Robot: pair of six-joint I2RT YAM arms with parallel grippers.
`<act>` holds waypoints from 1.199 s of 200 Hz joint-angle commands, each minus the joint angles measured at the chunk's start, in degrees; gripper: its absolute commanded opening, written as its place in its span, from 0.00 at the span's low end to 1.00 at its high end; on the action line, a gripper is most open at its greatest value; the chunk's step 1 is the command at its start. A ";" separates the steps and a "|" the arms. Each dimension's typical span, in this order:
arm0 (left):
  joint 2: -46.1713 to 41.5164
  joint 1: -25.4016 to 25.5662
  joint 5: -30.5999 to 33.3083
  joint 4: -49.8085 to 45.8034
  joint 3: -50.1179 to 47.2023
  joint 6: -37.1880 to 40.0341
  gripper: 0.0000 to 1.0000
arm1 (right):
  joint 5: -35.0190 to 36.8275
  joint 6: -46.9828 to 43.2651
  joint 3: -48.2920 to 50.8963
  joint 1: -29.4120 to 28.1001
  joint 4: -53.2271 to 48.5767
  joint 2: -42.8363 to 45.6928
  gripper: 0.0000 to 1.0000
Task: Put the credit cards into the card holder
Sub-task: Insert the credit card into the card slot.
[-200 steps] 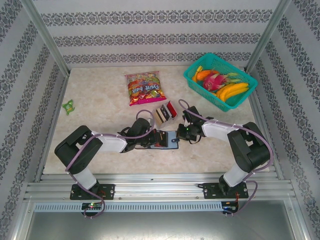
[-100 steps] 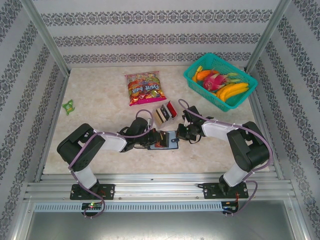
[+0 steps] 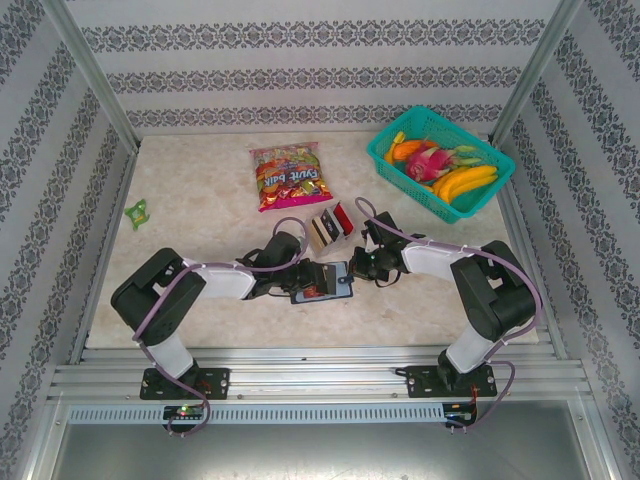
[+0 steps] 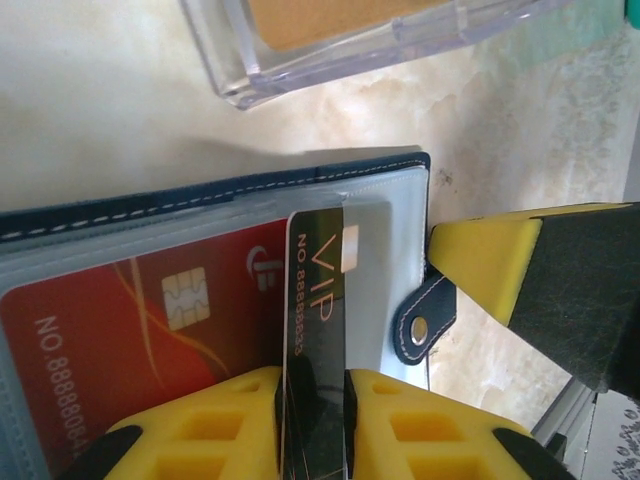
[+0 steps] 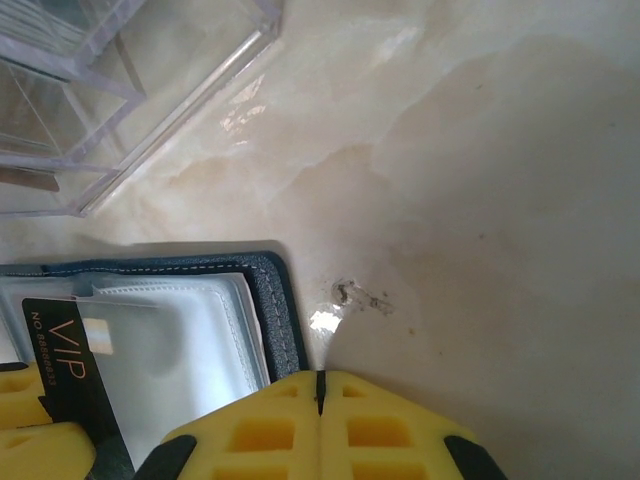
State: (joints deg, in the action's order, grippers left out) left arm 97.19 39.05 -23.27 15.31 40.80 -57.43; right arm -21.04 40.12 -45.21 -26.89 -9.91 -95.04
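The navy card holder (image 3: 326,283) lies open on the table between my two arms. A red card (image 4: 130,330) sits in its clear inner slot, and its clasp tab (image 4: 424,321) sticks out to the right. My left gripper (image 4: 315,380) is opening around a black VIP card (image 4: 318,290), on edge with its far end over the holder's clear pockets. My right gripper (image 5: 320,385) is shut with nothing between its fingers, right beside the holder's navy edge (image 5: 283,305). In the top view, the left gripper (image 3: 300,281) and right gripper (image 3: 360,268) flank the holder.
A clear acrylic box (image 3: 331,226) with more cards stands just behind the holder. Further back lie a snack bag (image 3: 288,175) and a teal basket (image 3: 497,186) of fruit. A small green item (image 3: 137,211) is at the far left.
The card holder has shifted slightly left and turned a little. Both grippers have stayed close against it, the right one edging left.
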 commanded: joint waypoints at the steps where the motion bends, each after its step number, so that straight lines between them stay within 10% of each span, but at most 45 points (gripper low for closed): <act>1: -0.88 1.03 1.69 -5.73 1.43 2.23 0.25 | -1.09 0.13 1.29 -0.88 -1.35 -1.37 0.02; 140: 4.50 3.97 -2.10 -7.86 8.49 2.66 0.44 | -1.95 0.73 1.54 -1.93 -0.98 -1.38 0.00; 240: 6.77 4.66 -4.13 -22.21 16.55 10.56 0.40 | -1.72 1.08 1.13 -2.11 -1.07 -1.82 0.00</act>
State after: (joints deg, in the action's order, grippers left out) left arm 102.32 42.44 -24.18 -3.97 55.09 -50.24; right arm -21.12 40.56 -45.10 -27.53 -9.56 -95.11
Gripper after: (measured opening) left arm 0.410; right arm 0.067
